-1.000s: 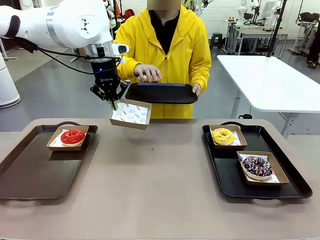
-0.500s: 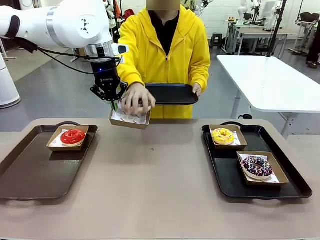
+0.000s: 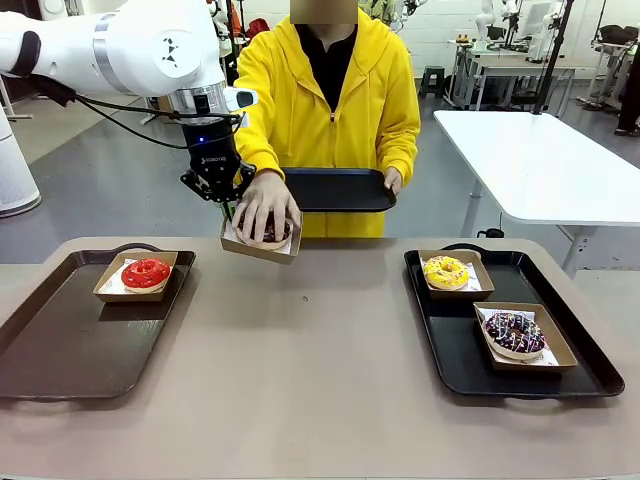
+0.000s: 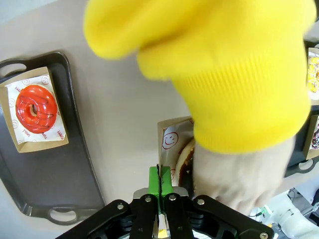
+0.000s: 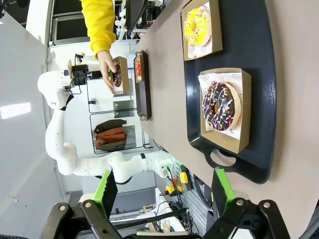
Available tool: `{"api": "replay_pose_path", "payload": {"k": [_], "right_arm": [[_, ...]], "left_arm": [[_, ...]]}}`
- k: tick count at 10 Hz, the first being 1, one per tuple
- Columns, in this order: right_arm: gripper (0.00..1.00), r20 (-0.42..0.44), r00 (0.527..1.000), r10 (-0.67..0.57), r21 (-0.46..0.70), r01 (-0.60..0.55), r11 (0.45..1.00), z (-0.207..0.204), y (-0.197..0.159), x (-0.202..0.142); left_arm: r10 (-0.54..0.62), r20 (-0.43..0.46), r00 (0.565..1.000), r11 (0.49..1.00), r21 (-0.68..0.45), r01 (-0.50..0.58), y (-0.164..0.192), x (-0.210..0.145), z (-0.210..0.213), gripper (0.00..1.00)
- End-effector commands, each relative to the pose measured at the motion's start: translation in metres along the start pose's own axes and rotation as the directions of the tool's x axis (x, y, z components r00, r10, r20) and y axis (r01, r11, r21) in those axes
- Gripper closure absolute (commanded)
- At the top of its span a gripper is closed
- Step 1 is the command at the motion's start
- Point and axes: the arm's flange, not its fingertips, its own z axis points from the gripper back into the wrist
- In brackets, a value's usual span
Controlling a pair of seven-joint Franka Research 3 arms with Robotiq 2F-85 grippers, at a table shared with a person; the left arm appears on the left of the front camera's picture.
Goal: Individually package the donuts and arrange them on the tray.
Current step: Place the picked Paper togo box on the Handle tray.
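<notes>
My left gripper [image 3: 229, 210] is shut on the rim of a cardboard box [image 3: 243, 245] and holds it in the air over the table's far edge. A person's hand [image 3: 264, 203] rests on a chocolate donut [image 3: 272, 233] in that box. From the left wrist, the green fingers [image 4: 160, 180] pinch the box wall [image 4: 169, 137], and the donut [image 4: 185, 155] is half hidden under the hand. A red-iced donut [image 3: 146, 272] sits boxed on the left tray [image 3: 60, 350]. A yellow donut [image 3: 446, 271] and a sprinkled donut [image 3: 514, 333] sit boxed on the right tray [image 3: 450, 360]. My right gripper [image 5: 164, 191] is open off to the side of that tray.
The person holds a third black tray [image 3: 340, 188] at waist height behind the table. The table's middle, between the two trays, is bare. A white table [image 3: 540, 160] stands at the back right.
The person's hand came down from the held tray onto the box and set a chocolate donut in it. My left gripper kept the box still.
</notes>
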Motion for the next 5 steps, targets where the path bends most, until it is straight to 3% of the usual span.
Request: {"api": "replay_pose_path", "payload": {"k": [1, 5], "right_arm": [[0.00, -0.005, 1.000, 0.001, 0.007, -0.001, 1.000, 0.0024, 0.0017, 0.0005], [0.00, -0.005, 1.000, 0.001, 0.007, -0.001, 1.000, 0.0024, 0.0017, 0.0005]], "left_arm": [[0.002, 0.003, 1.000, 1.000, 0.002, -0.002, 0.0021, -0.0036, 0.0012, 1.00], [0.002, 0.003, 1.000, 1.000, 0.002, -0.002, 0.0021, -0.0036, 0.0012, 1.00]]}}
